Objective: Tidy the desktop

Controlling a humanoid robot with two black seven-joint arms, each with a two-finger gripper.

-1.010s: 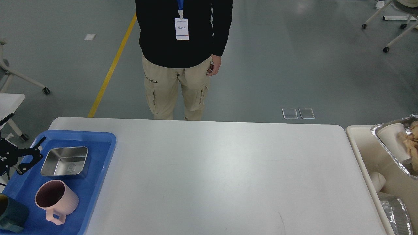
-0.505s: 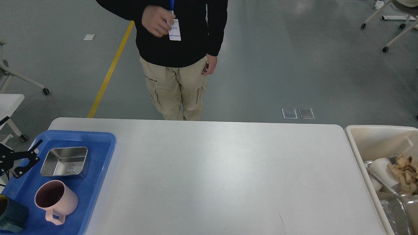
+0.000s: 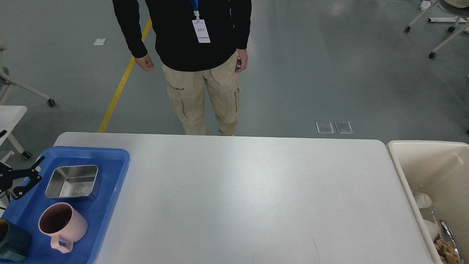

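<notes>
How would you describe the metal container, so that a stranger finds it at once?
Look at the blue tray on the left end of the white desktop. In its far half sits a shallow, rectangular steel container, empty. Unlike the pink mug and dark cup nearer, it is shiny and has no handle.

Head view. Only the far end of the left arm shows, at the left edge: the left gripper [image 3: 30, 177]. Colour: black throughout, matte, no markings legible. Build: thin flat bars joined at small round pivot points, forming an angular linkage. 2 slim fingers [image 3: 38, 162], each narrowing to a point; the upper 1 is straight and tapered, the lower 1 is a short cranked bar with a pale pivot hole. A thin dark cable loops below the linkage at the frame edge. Right arm and right gripper: outside the frame.
</notes>
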